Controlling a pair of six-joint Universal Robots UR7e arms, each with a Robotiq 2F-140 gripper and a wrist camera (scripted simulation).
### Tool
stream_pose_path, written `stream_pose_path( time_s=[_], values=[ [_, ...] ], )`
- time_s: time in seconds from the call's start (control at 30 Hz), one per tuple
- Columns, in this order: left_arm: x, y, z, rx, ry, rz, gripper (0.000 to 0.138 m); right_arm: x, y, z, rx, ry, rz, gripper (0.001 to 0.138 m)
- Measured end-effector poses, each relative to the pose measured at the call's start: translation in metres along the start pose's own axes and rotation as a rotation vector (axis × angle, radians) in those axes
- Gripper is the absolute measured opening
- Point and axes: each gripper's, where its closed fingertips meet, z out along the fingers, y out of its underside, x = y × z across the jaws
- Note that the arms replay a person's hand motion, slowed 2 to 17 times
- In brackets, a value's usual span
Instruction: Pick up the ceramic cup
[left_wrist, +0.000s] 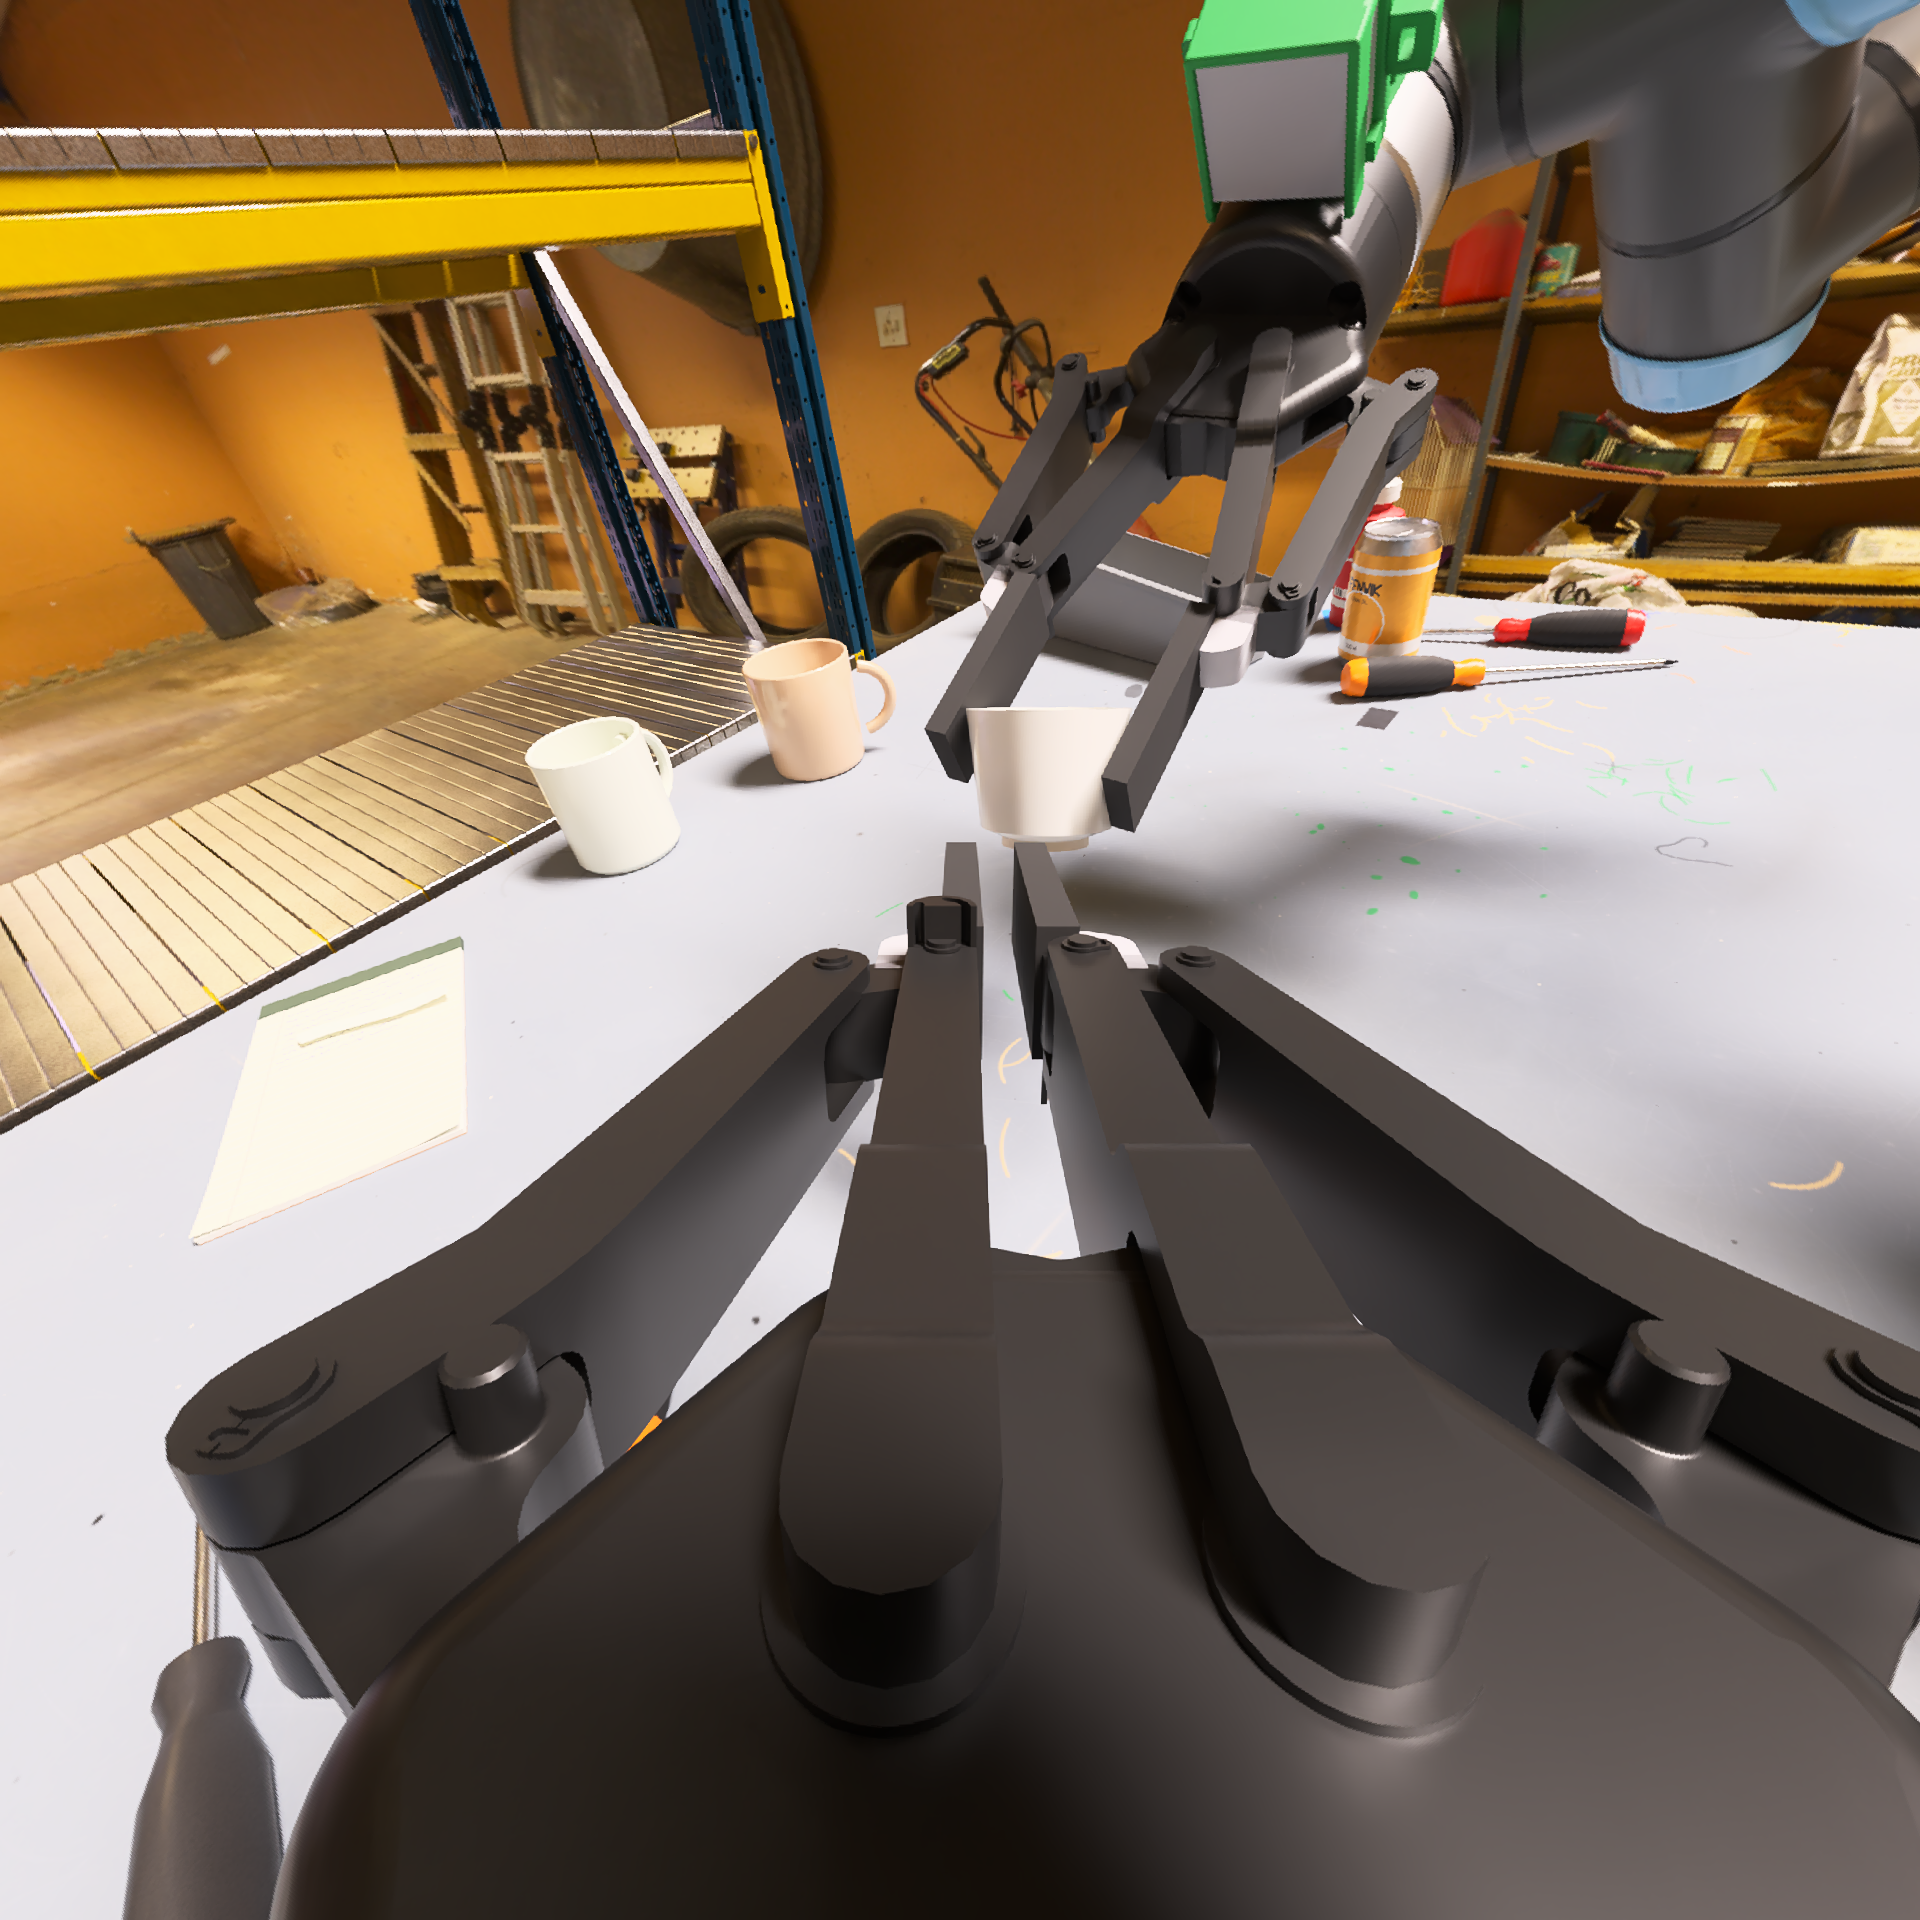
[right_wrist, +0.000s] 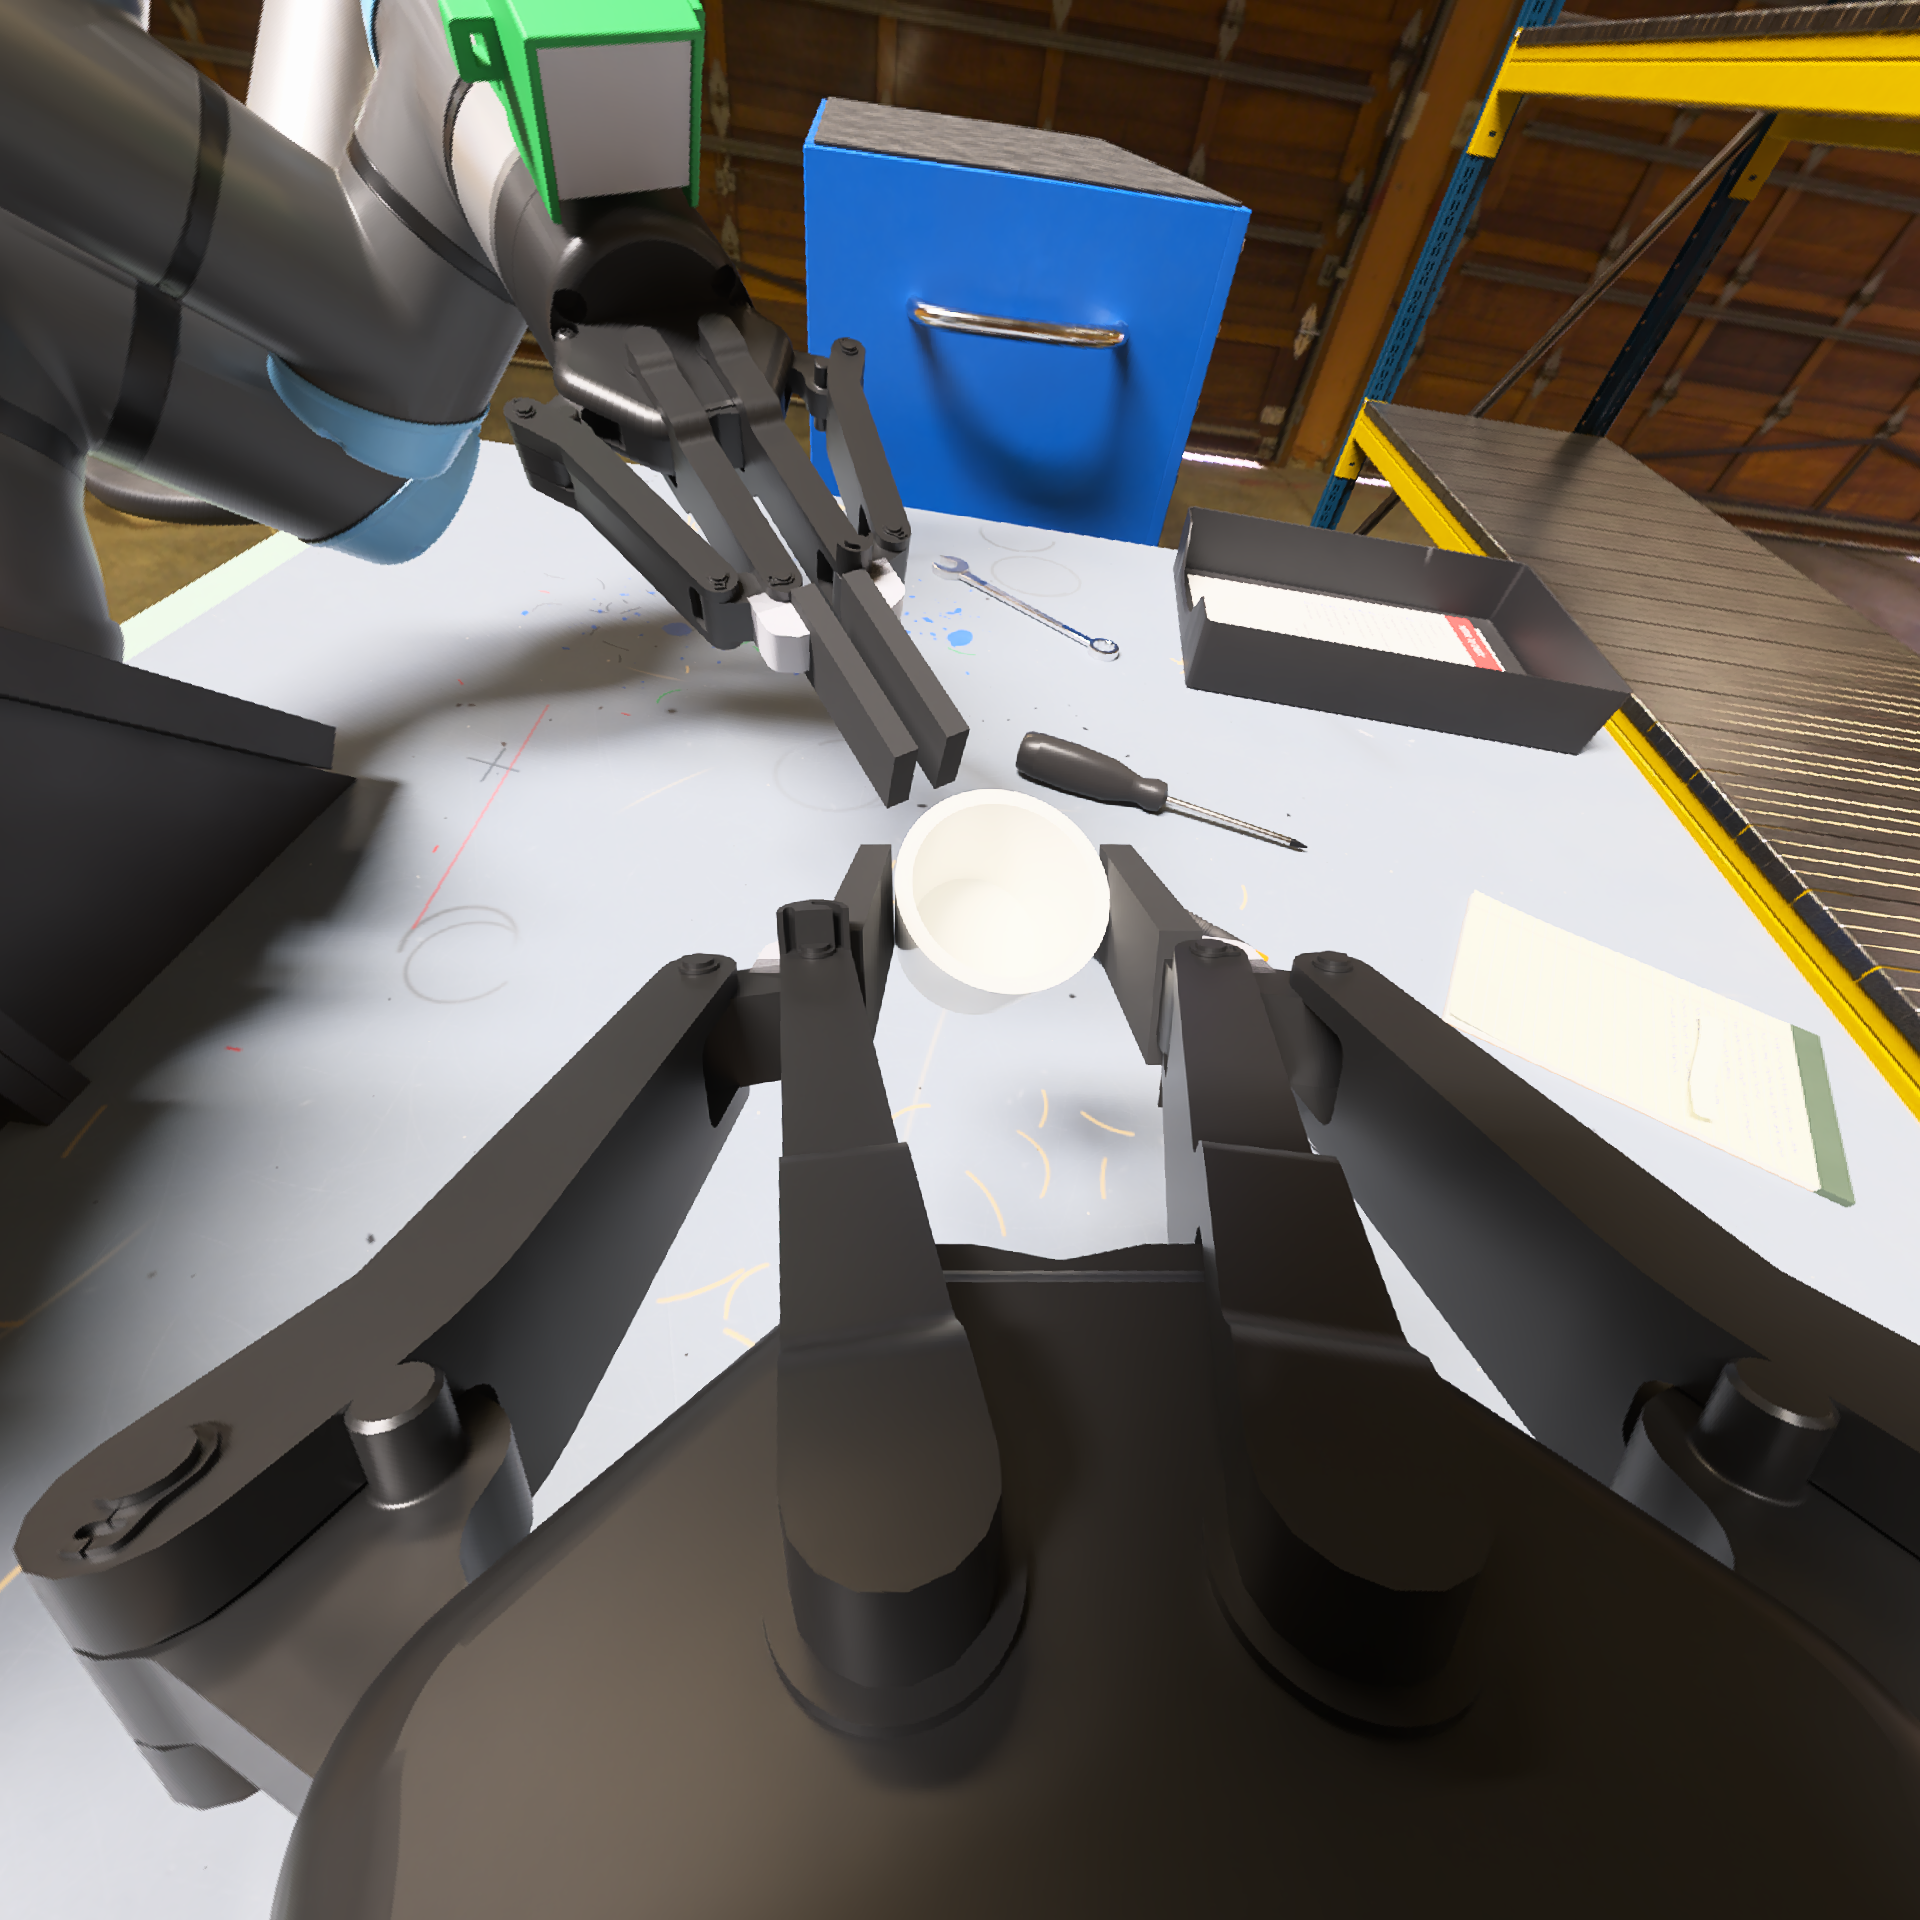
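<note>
The ceramic cup (right_wrist: 997, 904) is white, tapered and has no handle. My right gripper (right_wrist: 1000, 883) is shut on it, one finger on each side of its wall. In the left wrist view the cup (left_wrist: 1044, 774) stands upright between the right gripper's fingers (left_wrist: 1143, 758), and its base looks a little above the grey table (left_wrist: 1455, 987). My left gripper (left_wrist: 995, 868) is shut and empty, with its tips just in front of the cup's base. In the right wrist view the left gripper (right_wrist: 914, 769) sits just beyond the cup's rim.
A white mug (left_wrist: 608, 795), a peach mug (left_wrist: 816, 707) and a notepad (left_wrist: 343, 1081) lie to the left. A can (left_wrist: 1387, 597) and two screwdrivers (left_wrist: 1413, 675) are at the back right. A black screwdriver (right_wrist: 1101, 774), wrench (right_wrist: 1023, 608), dark tray (right_wrist: 1392, 634) and blue cabinet (right_wrist: 1018, 322) are beyond the cup.
</note>
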Motion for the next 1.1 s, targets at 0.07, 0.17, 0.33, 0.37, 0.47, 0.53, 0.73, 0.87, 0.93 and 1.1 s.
stream_pose_path(
  time_s=[0.07,0.17,0.33,0.37,0.47,0.53,0.73,0.87,0.93,1.1],
  values=[
    [-0.0001,0.0002,0.0003,-0.001,-0.001,0.0,0.01,0.0003,-0.0001,0.0002,0.0,0.0,-0.001,0.053],
    [-0.0002,0.0,0.0004,-0.001,-0.002,-0.002,0.01,0.0007,-0.0003,0.0002,0.003,-0.002,-0.001,0.053],
    [-0.0013,-0.0006,0.0002,0.002,-0.008,-0.004,0.009,0.0011,-0.0009,0.0001,0.008,-0.003,-0.001,0.053],
    [-0.0013,-0.0007,0.0003,0.003,-0.009,-0.004,0.009,0.0012,-0.001,0.0001,0.008,-0.003,0.0,0.053],
    [-0.0011,-0.0008,0.0005,0.003,-0.009,-0.006,0.009,0.0014,-0.0012,0.0,0.011,-0.004,0.0,0.053],
    [-0.0012,-0.0008,0.0008,0.003,-0.01,-0.006,0.009,0.0016,-0.0013,0.0,0.012,-0.003,0.001,0.053],
    [-0.0016,-0.0004,0.0013,-0.001,-0.014,0.001,0.01,0.0019,-0.0008,0.0,0.011,-0.003,0.003,0.053],
    [-0.0013,-0.0006,0.0015,-0.001,-0.013,0.003,0.01,0.0018,-0.0009,-0.0003,0.011,-0.003,0.004,0.053],
    [-0.0012,-0.0007,0.0017,0.0,-0.013,0.004,0.01,0.0017,-0.0009,-0.0004,0.011,-0.002,0.004,0.053],
    [-0.0009,-0.0008,0.0018,0.001,-0.01,0.007,0.01,0.0013,-0.0009,-0.0008,0.012,0.0,0.005,0.053]
  ],
)
